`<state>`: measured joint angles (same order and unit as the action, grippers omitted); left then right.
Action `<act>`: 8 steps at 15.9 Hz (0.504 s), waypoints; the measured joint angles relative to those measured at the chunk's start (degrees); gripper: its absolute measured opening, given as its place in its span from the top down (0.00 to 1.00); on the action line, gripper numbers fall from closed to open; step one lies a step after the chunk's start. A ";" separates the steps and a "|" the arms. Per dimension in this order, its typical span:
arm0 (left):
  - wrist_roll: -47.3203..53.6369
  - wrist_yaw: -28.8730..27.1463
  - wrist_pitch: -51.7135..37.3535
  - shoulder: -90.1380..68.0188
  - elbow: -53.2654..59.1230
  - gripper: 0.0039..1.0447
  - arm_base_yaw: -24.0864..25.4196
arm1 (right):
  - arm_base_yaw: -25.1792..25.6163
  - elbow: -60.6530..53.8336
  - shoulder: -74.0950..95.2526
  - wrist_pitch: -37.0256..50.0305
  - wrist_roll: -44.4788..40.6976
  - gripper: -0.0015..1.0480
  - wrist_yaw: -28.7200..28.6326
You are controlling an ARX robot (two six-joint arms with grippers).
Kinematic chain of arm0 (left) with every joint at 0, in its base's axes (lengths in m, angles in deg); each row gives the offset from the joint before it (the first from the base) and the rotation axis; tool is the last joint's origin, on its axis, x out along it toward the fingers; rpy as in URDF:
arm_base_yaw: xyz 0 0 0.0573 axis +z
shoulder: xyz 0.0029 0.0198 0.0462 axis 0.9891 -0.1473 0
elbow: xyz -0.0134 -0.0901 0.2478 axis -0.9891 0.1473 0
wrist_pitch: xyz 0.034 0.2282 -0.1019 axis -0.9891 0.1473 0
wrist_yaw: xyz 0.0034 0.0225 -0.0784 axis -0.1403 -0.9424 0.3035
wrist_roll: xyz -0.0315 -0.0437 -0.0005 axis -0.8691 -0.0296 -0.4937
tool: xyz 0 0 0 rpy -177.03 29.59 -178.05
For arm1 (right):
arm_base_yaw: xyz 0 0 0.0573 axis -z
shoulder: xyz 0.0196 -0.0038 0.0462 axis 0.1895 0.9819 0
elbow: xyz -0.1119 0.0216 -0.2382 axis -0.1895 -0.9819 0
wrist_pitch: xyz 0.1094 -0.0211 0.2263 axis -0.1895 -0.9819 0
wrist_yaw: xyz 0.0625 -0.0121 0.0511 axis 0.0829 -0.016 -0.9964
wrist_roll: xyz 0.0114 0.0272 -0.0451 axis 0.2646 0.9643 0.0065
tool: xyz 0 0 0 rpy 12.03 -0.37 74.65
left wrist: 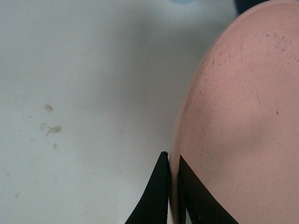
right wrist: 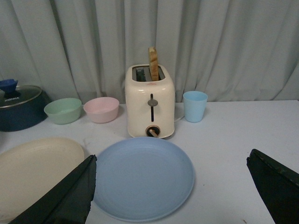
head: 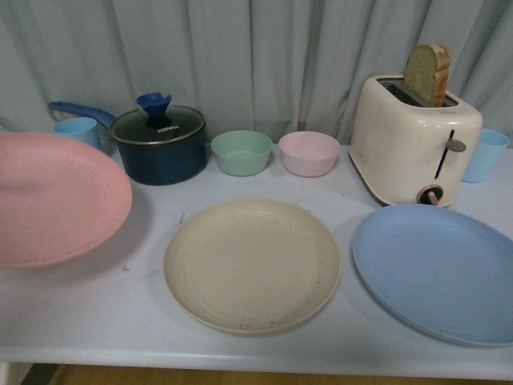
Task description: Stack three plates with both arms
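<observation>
The pink plate (head: 48,196) hangs lifted and tilted at the left of the front view, casting a shadow on the table. My left gripper (left wrist: 173,161) is shut on its rim; the plate (left wrist: 243,121) fills one side of the left wrist view. The cream-beige plate (head: 252,265) lies flat in the middle and also shows in the right wrist view (right wrist: 32,172). The light blue plate (head: 441,269) lies flat at the right. My right gripper (right wrist: 170,175) is open and empty, hovering near the blue plate (right wrist: 140,177). Neither arm shows in the front view.
Along the back stand a dark blue pot with a glass lid (head: 159,144), a green bowl (head: 241,152), a pink bowl (head: 309,153), a cream toaster (head: 413,140) with a bread slice, and light blue cups (head: 485,154) (head: 78,130). The table's front edge (head: 256,361) is close.
</observation>
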<state>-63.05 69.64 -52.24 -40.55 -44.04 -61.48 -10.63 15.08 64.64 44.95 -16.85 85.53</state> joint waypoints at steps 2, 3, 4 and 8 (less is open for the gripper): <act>-3.19 -0.81 0.79 6.84 1.11 0.98 -5.42 | 0.00 0.00 0.00 0.02 0.00 0.06 0.00; -5.09 -0.87 0.90 9.29 2.25 0.98 -8.52 | 0.00 0.00 0.00 0.00 0.00 0.06 0.02; -6.49 -1.29 0.76 10.40 3.43 0.98 -11.02 | 0.00 0.00 0.00 0.00 0.00 0.06 0.00; -12.15 -3.52 -1.97 9.29 7.17 0.98 -22.60 | 0.00 0.00 0.00 0.00 0.00 0.06 0.00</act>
<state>-75.20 66.12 -54.20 -31.26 -36.87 -84.08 -10.63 15.08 64.64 44.95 -16.85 85.53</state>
